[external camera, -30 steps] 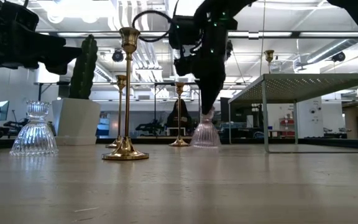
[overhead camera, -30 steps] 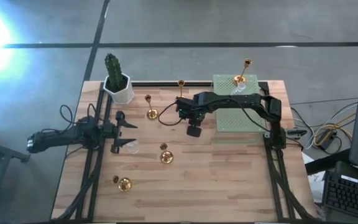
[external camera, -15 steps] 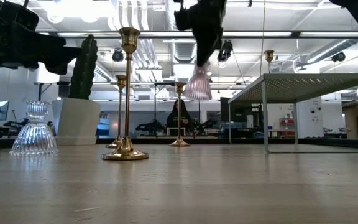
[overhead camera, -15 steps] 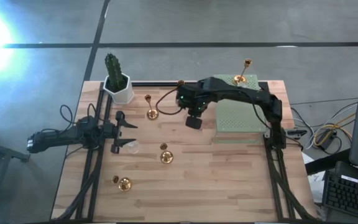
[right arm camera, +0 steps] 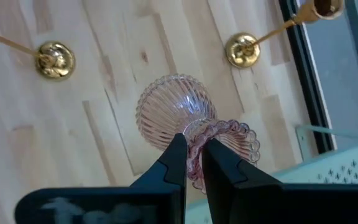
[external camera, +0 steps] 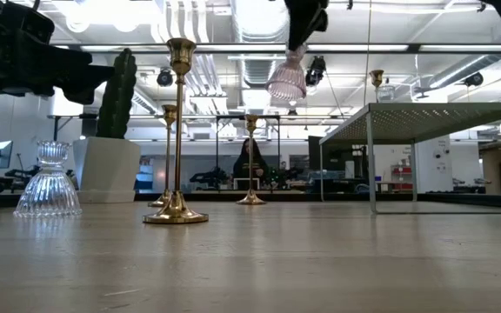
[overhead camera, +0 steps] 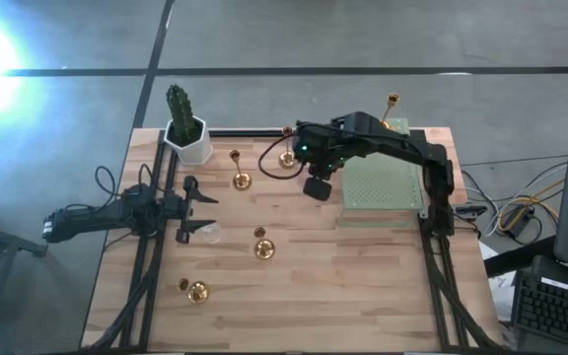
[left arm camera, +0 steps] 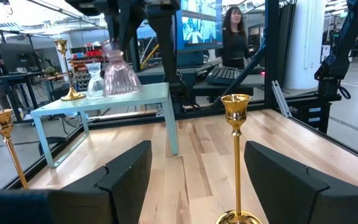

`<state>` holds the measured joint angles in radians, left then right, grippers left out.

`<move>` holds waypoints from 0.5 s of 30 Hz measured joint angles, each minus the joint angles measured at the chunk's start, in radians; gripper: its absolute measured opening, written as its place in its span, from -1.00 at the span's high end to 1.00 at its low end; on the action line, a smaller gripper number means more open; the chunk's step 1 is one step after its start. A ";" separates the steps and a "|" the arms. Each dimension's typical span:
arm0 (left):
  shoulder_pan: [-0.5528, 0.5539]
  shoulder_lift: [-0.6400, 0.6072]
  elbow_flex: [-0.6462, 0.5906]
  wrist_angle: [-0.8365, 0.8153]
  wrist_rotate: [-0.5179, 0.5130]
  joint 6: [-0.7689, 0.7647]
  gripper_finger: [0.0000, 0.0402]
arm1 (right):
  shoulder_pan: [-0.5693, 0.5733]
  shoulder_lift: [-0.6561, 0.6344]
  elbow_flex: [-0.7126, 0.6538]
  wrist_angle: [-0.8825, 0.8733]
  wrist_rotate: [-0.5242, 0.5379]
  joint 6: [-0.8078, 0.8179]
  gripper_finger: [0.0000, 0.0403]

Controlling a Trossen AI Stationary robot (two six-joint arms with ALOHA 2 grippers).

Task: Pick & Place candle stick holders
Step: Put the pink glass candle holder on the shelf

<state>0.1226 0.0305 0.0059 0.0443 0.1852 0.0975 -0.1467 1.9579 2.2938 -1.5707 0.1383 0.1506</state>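
A pinkish ribbed glass candle stick holder (external camera: pixel 287 80) hangs high over the table's middle, near the raised green mat (overhead camera: pixel 378 182), with my right gripper (right arm camera: pixel 194 148) shut on it. On the mat stand a gold holder (overhead camera: pixel 384 120) and a clear glass one (left arm camera: pixel 94 84). Gold holders (overhead camera: pixel 241 178) (overhead camera: pixel 262 248) (overhead camera: pixel 196 290) stand on their round bases on the wood. My left gripper (overhead camera: pixel 197 207) waits level and open at the table's left, beside a clear glass holder (overhead camera: pixel 208 233); a tall gold holder (left arm camera: pixel 236 155) stands ahead of its fingers. My right gripper pinches the pink holder's beaded top rim (right arm camera: pixel 211 132) between its two fingers (right arm camera: pixel 176 163), which come steeply from above. The holder is lifted clear and hangs below the fingers, tilted, its ribbed domed foot (right arm camera: pixel 169 111) lowest.
A white pot with a green cactus (overhead camera: pixel 186 130) stands at the far left corner. Another gold holder (overhead camera: pixel 287 156) stands near the far edge, under my right arm. The mat is a raised platform on legs (external camera: pixel 370 161). A person (left arm camera: pixel 234 34) stands beyond the table.
My right gripper has risen well above the table with the pink holder and drifted a little toward the far edge and the mat. The holder stood on the wood; now it hangs clear and tilted, about level with the mat's top or higher.
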 joint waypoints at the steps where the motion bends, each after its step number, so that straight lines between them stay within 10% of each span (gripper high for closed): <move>1: 0.000 0.001 0.000 0.000 0.000 0.000 -0.30 | -0.001 -0.012 -0.007 -0.001 0.000 0.010 0.89; 15: 0.000 0.001 0.000 0.000 0.000 0.000 -0.30 | -0.002 -0.204 -0.151 0.002 0.023 0.169 0.89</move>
<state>0.1230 0.0315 0.0059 0.0443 0.1854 0.0975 -0.1482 1.7535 2.1425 -1.5692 0.1610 0.3197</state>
